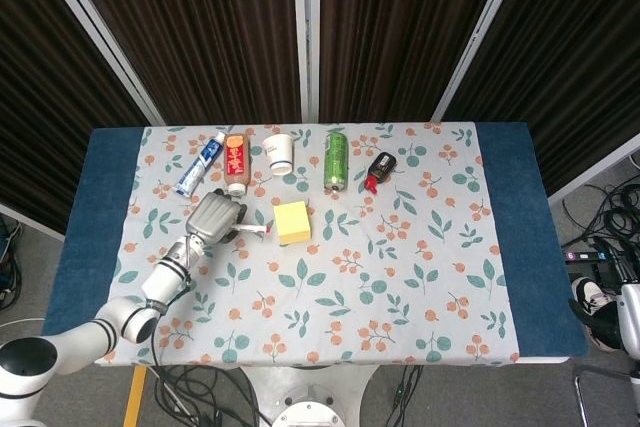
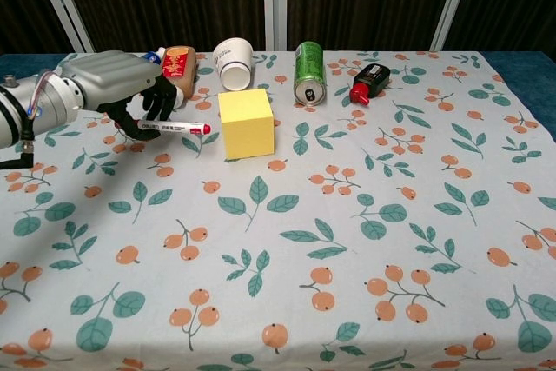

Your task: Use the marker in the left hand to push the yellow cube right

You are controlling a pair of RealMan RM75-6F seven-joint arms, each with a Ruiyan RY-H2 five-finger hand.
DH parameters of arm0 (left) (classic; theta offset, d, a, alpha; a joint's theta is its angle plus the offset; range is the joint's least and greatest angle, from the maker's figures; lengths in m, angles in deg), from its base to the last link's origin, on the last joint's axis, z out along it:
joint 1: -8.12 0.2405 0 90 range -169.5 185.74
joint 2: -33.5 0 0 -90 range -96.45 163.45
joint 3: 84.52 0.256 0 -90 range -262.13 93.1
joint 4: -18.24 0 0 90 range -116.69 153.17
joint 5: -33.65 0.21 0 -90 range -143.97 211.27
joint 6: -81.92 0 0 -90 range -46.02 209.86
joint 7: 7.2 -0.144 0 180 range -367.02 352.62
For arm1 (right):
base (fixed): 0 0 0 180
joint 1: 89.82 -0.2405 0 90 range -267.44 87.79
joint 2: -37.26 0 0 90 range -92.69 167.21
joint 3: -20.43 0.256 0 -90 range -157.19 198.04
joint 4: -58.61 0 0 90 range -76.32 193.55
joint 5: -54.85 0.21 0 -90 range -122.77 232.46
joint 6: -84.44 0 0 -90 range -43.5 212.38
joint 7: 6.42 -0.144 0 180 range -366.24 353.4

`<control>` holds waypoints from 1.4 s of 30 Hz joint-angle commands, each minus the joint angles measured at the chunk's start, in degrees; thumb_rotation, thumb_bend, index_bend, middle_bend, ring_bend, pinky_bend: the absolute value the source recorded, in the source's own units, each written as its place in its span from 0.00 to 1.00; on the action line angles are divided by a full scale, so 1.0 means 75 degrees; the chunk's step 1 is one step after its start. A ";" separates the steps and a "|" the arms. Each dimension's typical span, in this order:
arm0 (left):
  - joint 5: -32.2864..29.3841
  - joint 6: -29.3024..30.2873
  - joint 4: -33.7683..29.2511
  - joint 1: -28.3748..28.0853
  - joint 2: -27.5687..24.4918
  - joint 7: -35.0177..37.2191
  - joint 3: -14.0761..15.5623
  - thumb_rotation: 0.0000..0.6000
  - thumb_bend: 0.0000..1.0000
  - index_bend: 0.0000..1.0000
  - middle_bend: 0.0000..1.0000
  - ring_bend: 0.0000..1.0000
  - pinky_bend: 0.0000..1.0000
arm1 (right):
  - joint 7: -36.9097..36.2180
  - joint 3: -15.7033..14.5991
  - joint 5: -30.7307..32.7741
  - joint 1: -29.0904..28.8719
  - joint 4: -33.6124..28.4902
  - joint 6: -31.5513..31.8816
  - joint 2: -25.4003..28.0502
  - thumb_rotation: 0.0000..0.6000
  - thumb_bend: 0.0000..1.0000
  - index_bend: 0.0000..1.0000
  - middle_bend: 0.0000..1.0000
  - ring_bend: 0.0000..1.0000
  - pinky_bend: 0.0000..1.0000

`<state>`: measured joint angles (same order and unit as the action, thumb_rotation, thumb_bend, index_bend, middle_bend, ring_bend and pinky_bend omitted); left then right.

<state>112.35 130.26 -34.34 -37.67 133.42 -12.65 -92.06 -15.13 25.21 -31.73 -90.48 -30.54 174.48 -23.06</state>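
The left robot hand [image 2: 117, 84] gripped the marker [image 2: 172, 127] level, red tip aimed at the yellow cube [image 2: 247, 122] but just short of it, suiting a sideways push. The cube sat below the white cup [image 2: 233, 62].

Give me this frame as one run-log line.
left hand: holds marker | marker tip: just left of yellow cube, gap visible | cube: upright, in front of white cup | right hand: off the table

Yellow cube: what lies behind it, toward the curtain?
Behind the yellow cube, a white paper cup lies on its side on the tablecloth, with a brown bottle left of it. The left hand covers the bottle's lower part.
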 commanded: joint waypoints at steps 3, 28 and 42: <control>-0.0275 -0.0226 0.0122 -0.0282 0.0308 -0.0045 -0.0288 1.00 0.41 0.68 0.70 0.49 0.36 | 0.0028 0.0004 0.0005 0.0019 -0.0024 0.0026 0.0027 1.00 0.07 0.09 0.20 0.07 0.08; -0.0443 -0.0984 0.1315 -0.1940 0.1560 -0.0368 -0.0828 1.00 0.41 0.68 0.70 0.49 0.36 | -0.0001 0.0032 0.0105 0.0074 -0.0024 0.0030 0.0069 1.00 0.07 0.09 0.21 0.07 0.08; -0.0570 -0.0553 0.1103 -0.1612 0.1270 -0.0366 -0.0704 1.00 0.41 0.68 0.70 0.49 0.36 | -0.0128 0.0019 0.0040 0.0113 0.0059 0.0084 0.0047 1.00 0.07 0.09 0.21 0.07 0.08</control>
<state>107.59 124.42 -24.36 -51.44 144.55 -16.09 -98.25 -16.07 25.36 -31.39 -89.60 -30.11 175.11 -22.69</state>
